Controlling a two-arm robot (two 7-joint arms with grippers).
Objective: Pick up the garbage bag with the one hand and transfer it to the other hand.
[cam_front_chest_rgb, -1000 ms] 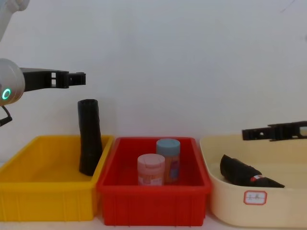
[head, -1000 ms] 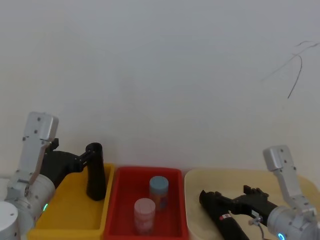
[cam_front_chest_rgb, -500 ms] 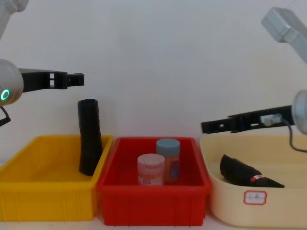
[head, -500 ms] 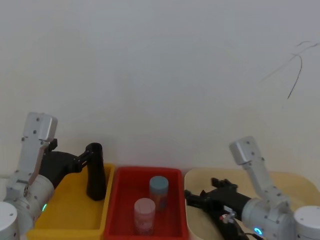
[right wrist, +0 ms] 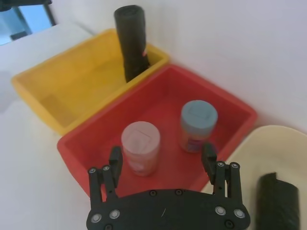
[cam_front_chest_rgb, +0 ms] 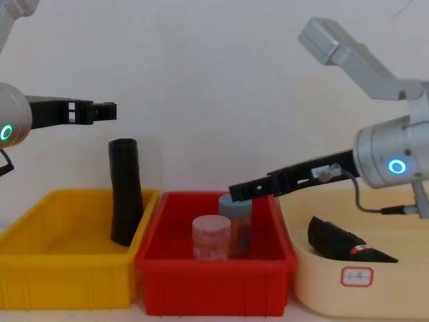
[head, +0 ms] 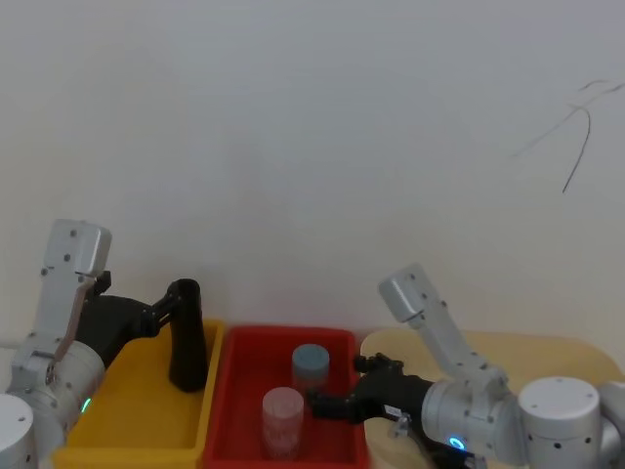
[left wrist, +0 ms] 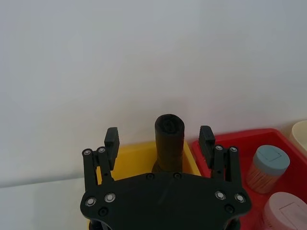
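Two silver-grey arms with boxy pale-grey housings, left arm with a green glowing ring, right arm with a blue glowing ring, thin black cable under the blue-ringed joint, slim black two-finger left gripper and right gripper, black palm plates dotted with silver screw heads

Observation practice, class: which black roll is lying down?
The roll in the cream tub lies on its side in that cream tub; the other roll stands upright in the yellow bin.
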